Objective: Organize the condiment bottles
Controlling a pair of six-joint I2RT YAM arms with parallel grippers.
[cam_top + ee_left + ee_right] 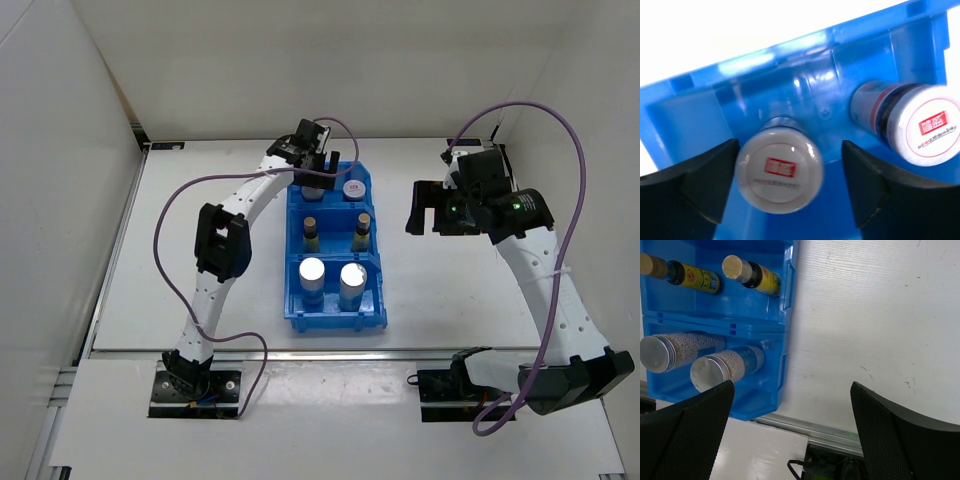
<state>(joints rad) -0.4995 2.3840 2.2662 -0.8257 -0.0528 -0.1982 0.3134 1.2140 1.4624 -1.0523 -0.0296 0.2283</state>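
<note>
The blue bin [292, 300] holds all the condiment bottles. Two white-lidded jars sit in its far compartment: one [779, 172] stands between the fingers of my left gripper [790, 185], the other [930, 127] to its right. My left gripper [318, 172] is open. A clear gap shows between the jar's lid and the right finger [875, 185], while the left finger [700, 185] is close against the lid. Two amber bottles [311, 232] [362, 230] fill the middle compartment. Two silver-lidded shakers [312, 272] [352, 278] fill the near one. My right gripper [428, 210] hovers open over the table, right of the bin.
The right wrist view shows the bin's right wall [782, 340], bare white table beside it and a metal rail [805, 427] at the near table edge. White walls enclose the table on the left, back and right.
</note>
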